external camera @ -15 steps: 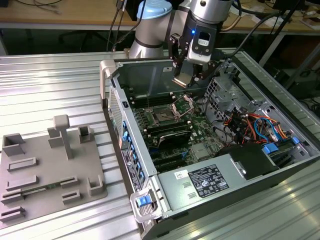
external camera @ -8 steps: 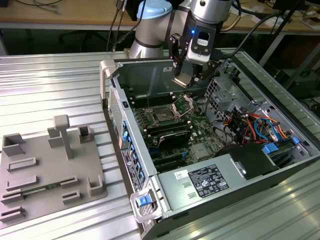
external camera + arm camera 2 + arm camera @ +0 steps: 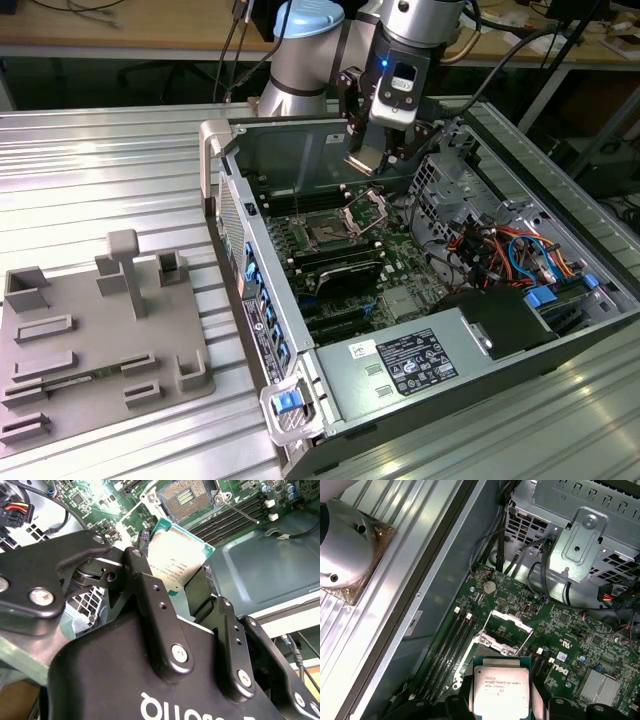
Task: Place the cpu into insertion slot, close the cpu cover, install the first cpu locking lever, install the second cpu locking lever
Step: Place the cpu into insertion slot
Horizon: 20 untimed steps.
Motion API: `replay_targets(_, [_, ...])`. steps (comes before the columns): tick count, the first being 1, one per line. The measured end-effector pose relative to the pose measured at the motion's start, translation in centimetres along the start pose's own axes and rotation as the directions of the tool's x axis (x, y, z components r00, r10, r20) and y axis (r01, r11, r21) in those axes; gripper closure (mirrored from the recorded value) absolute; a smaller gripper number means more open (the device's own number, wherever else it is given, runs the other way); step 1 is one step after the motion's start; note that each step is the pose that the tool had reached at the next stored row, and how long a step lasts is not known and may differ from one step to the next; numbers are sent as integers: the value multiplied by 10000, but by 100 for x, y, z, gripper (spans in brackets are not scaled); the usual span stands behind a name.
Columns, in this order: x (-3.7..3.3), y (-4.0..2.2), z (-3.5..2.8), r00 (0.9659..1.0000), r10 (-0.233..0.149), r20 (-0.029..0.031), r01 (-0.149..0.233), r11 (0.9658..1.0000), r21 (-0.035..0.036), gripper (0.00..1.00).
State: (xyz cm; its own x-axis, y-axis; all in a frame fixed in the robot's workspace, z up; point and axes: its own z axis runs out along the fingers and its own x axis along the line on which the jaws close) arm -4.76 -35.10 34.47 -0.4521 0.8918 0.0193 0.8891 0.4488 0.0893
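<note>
My gripper (image 3: 368, 160) hangs over the open computer case, shut on the cpu (image 3: 363, 161). In the second wrist view the cpu (image 3: 175, 555), a silvery square with a green edge, is clamped by its sides between the two black fingers (image 3: 145, 587). The bare insertion slot (image 3: 187, 497) lies on the green motherboard a short way beyond the chip, with a thin locking lever (image 3: 241, 511) swung out beside it. The first wrist view has the cpu (image 3: 500, 690) above the board, with the cpu cover (image 3: 506, 621) standing open. In the exterior view the slot (image 3: 326, 236) sits below the gripper, toward that view's left.
A metal drive cage (image 3: 580, 535) and bundled cables (image 3: 510, 250) crowd the case on the exterior view's right. The power supply (image 3: 410, 360) fills the near end. A grey fixture plate (image 3: 90, 330) lies on the ribbed table at that view's left. The case wall (image 3: 290, 150) stands behind the socket.
</note>
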Motion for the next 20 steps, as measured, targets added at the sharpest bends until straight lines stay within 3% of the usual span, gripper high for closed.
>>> replay_targets(13, [0, -1, 12, 9989, 476, 43, -476, 9989, -9, 45])
replay_targets(20, [-1, -6, 59, 9983, 578, 52, -578, 9983, -13, 45])
